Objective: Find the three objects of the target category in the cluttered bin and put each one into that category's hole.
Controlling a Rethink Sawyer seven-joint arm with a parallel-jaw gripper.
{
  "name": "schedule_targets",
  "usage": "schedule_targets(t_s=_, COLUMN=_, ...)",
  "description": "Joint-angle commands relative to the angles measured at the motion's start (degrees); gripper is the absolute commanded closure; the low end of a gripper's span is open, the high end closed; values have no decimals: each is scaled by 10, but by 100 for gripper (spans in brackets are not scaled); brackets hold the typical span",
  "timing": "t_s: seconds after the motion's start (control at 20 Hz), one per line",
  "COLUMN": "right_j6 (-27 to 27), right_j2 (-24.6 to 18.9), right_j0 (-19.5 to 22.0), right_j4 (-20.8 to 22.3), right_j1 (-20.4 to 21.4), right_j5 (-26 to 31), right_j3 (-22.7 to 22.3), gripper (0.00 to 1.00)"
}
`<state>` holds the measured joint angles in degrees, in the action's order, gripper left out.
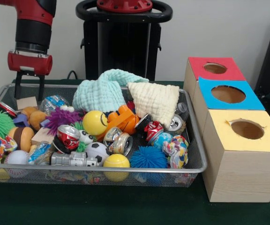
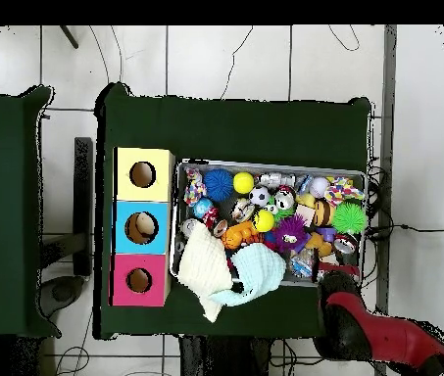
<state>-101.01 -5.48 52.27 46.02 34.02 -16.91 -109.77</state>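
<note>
The bin [image 1: 125, 170] is a silver wire mesh basket heaped with toys; it also shows in the overhead view [image 2: 265, 164]. In it lie crushed cans [image 1: 68, 136], a yellow smiley ball [image 1: 94, 123], a soccer ball [image 1: 96, 151], a blue spiky ball [image 1: 147, 157], a mint cloth [image 1: 104, 91] and a cream cloth [image 1: 156, 101]. My gripper [image 1: 30, 93] hangs over the bin's far left corner in the front view, open and empty, above a small wooden block [image 1: 26, 102]. In the overhead view the gripper [image 2: 338, 279] is at the bin's lower right corner.
Three wooden boxes with round holes stand against the bin's right side in the front view: red top [image 1: 198, 65], blue top [image 1: 205, 89], yellow top [image 1: 219, 133]. A green cloth covers the table [image 1: 125, 206]. The robot's pedestal [image 1: 123, 42] stands behind the bin.
</note>
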Motion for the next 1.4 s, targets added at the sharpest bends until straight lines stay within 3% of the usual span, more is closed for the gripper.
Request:
schedule_targets(t_s=0.05, right_j6=-53, right_j2=23, right_j0=-23, right_j4=-18, right_j1=-39, right_j5=-18, right_j3=76, gripper=0)
schedule_targets(t_s=0.35, right_j6=-53, right_j2=73, right_j0=-67, right_j4=-54, right_j1=-79, right_j5=-57, right_j3=96, gripper=0)
schedule_targets(t_s=1.15, right_j6=-60, right_j2=101, right_j0=-87, right_j4=-61, right_j1=-104, right_j5=-90, right_j3=111, gripper=0)
schedule_targets(t_s=1.4, right_j6=-55, right_j2=112, right_j0=-93, right_j4=-70, right_j1=-131, right_j5=-107, right_j3=130, gripper=0)
